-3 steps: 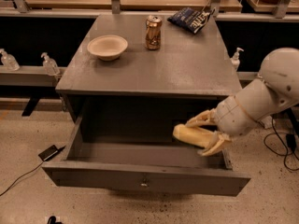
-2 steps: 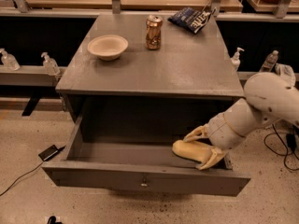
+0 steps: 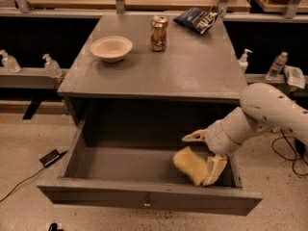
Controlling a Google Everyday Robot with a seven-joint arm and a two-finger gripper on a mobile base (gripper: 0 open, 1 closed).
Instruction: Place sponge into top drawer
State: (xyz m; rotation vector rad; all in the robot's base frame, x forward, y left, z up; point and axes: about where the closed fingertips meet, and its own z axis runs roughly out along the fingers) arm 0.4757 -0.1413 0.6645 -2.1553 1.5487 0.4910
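Observation:
The pale yellow sponge [image 3: 189,164] lies inside the open top drawer [image 3: 144,194], on its floor near the right end. The drawer is pulled out from the grey cabinet, with a small metal knob [image 3: 147,204] on its front panel. My gripper [image 3: 197,160] reaches down into the drawer from the right on a white arm. It is open: one cream finger [image 3: 194,136] stands clear above the sponge, the other [image 3: 214,169] rests against the sponge's right side.
On the cabinet top stand a beige bowl [image 3: 111,47], a soda can [image 3: 159,32] and a dark chip bag [image 3: 198,18]. Small bottles stand on ledges at left [image 3: 50,65] and right [image 3: 277,65]. A black device [image 3: 49,157] with a cable lies on the floor at left.
My gripper has gone down into the drawer with the sponge. Its fingers have spread apart, and the sponge now rests on the drawer floor.

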